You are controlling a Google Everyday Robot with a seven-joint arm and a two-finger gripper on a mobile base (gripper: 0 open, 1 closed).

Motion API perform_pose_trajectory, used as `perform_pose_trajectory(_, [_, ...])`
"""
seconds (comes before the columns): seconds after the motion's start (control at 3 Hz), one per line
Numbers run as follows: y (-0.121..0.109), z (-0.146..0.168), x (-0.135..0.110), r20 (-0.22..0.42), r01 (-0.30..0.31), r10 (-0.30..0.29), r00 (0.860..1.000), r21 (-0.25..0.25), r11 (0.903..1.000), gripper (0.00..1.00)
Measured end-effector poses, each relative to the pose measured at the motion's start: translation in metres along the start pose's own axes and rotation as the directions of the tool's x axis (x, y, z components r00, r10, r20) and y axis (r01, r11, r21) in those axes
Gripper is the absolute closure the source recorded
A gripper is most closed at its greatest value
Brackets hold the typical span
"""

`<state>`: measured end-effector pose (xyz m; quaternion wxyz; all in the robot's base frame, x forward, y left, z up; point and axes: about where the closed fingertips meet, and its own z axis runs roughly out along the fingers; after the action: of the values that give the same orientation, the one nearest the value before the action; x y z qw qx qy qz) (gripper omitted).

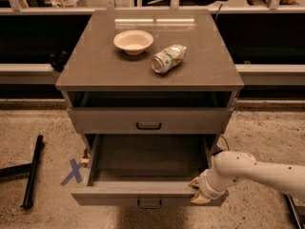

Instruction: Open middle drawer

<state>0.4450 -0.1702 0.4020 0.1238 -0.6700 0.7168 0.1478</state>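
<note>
Reaching in from 4 o'clock, a white arm (259, 171) is seen low in the view, with its gripper (197, 192) at the front right corner of the middle drawer (119, 194), touching the top edge of the front panel. The gripper is spread partly apart, not clamped on that panel. The middle drawer is drawn well out of the cabinet (75, 104) toward 6 o'clock, so that its dark inside is laid bare, and a small dark bar handle (149, 203) is carried at the middle of its front. Directly above, 1 upper drawer (105, 121) with a like handle is shut. On the cabinet top (95, 68) a pale bowl (133, 41) is set upright toward 12 o'clock, and a can (168, 58) is laid on its side near the bowl, at its 4 o'clock, apart from it. On the speckled floor (43, 128) a blue X mark (74, 171) is found just beside the open drawer at its 9 o'clock, with a black bar (32, 171) further out the same way
</note>
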Motion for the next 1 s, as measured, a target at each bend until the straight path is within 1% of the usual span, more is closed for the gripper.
perform_pose_trajectory(0.33, [0.0011,0.0015,-0.0001,0.001,0.0,0.0,1.0,-0.003,1.0,0.35])
perform_pose_trajectory(0.67, [0.0021,0.002,0.0005,0.004,-0.002,0.002,1.0,-0.006,1.0,0.04])
perform_pose_trajectory(1.0, [0.0021,-0.0016,0.0037,0.014,-0.013,0.013,1.0,-0.003,0.9999,0.0])
